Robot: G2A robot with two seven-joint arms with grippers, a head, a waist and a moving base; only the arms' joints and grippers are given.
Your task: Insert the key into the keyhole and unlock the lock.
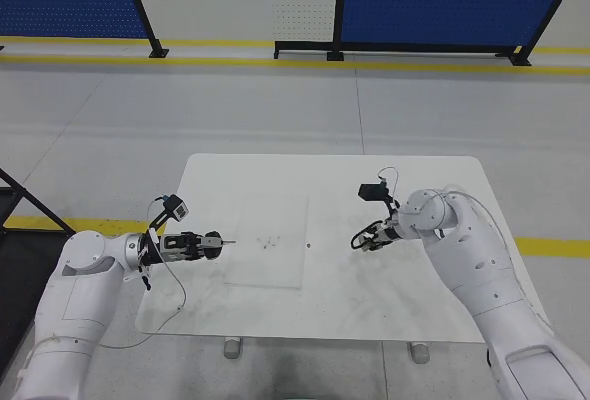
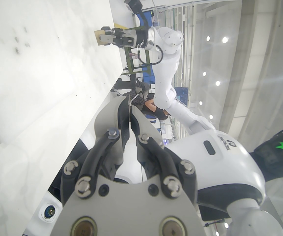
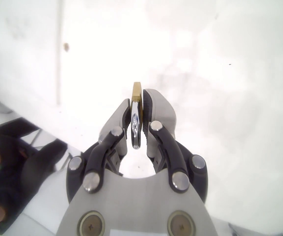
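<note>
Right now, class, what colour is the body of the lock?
The lock has a brass-gold body; the right wrist view shows it best.

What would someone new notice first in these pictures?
Above the right half of the white table, the right tool is shut on a brass lock with a chrome shackle. Opposite it, near the table's left edge, the left tool is shut on a thin key that points toward the middle. There is a wide gap between key and lock.
</note>
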